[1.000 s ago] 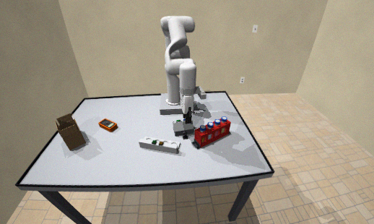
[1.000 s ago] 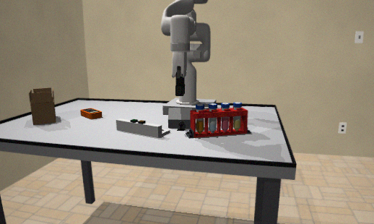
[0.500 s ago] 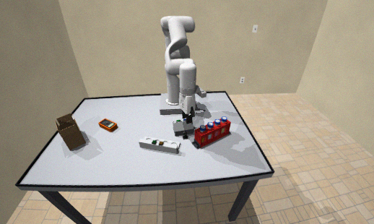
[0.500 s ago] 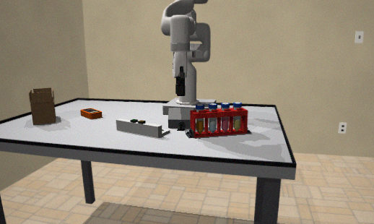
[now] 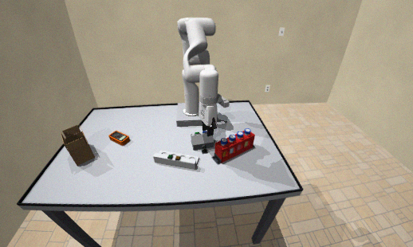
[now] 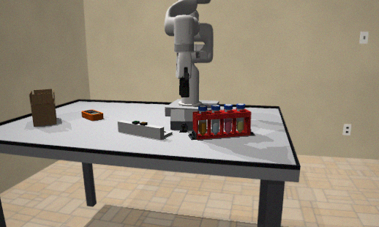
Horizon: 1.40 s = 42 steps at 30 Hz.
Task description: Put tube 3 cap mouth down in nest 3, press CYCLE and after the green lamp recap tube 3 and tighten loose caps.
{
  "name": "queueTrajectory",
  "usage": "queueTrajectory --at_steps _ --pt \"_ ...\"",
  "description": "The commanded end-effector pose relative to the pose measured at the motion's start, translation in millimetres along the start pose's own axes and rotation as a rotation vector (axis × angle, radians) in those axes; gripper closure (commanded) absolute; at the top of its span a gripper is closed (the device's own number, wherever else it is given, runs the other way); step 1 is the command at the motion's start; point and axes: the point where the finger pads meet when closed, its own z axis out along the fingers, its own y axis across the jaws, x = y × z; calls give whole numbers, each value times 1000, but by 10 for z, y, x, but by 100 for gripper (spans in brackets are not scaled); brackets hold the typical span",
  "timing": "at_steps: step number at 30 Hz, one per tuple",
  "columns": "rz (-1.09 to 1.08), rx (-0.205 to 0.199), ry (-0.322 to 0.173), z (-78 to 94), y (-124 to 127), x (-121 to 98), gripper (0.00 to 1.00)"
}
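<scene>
Small round blue plastic cap at three o'clock: light, hard, slippery. Best pinched round its sides. Black fingers half open, holding nothing.

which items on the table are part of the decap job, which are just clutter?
Job:
- red decapping station with four blue-capped tubes
- cap tray with lamps
- key housing
- gripper, fingers partly open, holding nothing

Clutter:
- brown cardboard box
- orange handheld device
</scene>
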Motion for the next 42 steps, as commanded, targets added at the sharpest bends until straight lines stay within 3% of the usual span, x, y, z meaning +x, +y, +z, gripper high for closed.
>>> queueTrajectory --at_steps 1,12,15,17,20,28,42 --pt "194 -7 12 -18 91 173 54" --pt "725 -4 14 -25 325 723 54" --pt "730 -3 14 -28 404 910 54" --pt "730 -3 14 -28 404 910 54" --pt "730 -3 14 -32 502 1141 54" --pt "730 -3 14 -32 508 1154 54" --pt "730 -3 14 324 510 1158 54"
